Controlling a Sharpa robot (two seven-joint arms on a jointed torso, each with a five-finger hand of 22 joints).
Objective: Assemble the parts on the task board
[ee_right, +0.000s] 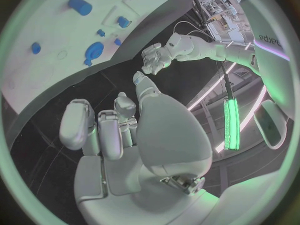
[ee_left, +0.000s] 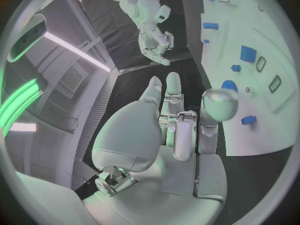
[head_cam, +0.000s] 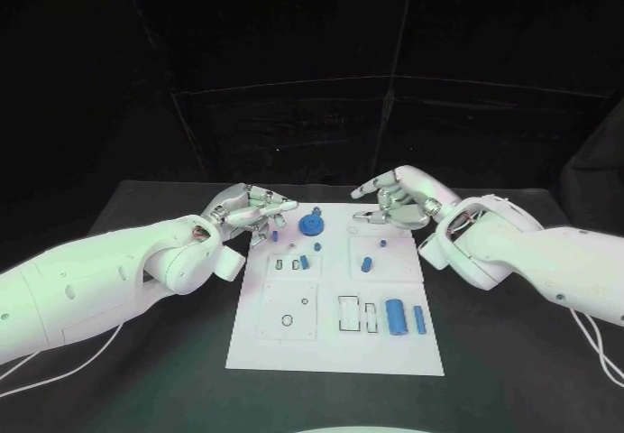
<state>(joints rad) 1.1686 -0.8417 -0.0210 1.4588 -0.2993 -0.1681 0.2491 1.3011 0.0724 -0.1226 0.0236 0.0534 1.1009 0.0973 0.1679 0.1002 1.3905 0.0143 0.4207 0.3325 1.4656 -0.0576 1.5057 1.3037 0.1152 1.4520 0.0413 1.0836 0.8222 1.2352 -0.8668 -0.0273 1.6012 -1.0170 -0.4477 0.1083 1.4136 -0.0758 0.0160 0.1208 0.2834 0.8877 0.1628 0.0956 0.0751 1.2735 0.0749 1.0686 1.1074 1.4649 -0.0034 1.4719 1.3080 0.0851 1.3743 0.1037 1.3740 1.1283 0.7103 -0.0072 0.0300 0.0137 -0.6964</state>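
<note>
The task board (head_cam: pixel 341 298), a white plate, is lying in the middle of the black table (head_cam: pixel 156 361), its long axis running away from the robot. Small blue parts are resting on it. At the far end, a round blue disc (head_cam: pixel 311 224) is sitting near the board's far left corner, with a small blue peg (head_cam: pixel 316 245) just on the near side of it. To the right, a short blue piece (head_cam: pixel 367 264) is lying near the centre of the board, and a tiny blue stud (head_cam: pixel 384 242) is standing beyond it. A narrow blue piece (head_cam: pixel 305 262) is standing among the small outlined slots on the left half. At the near right, a thick blue cylinder (head_cam: pixel 395 317) and a thinner blue cylinder (head_cam: pixel 420 318) are lying side by side, parallel to the board's long edge, beside rectangular outlined recesses.

The left hand (head_cam: pixel 250 210) is hovering at the board's far left corner, fingers closed together and grasping nothing; the left wrist view (ee_left: pixel 181 120) is showing its fingers drawn together, clear of the board. The right hand (head_cam: pixel 400 200) is poised over the far right corner, fingers partly curled yet separated, with nothing between them; the right wrist view (ee_right: pixel 119 125) is confirming that its palm is free. Both hands are lying apart from the parts.
</note>
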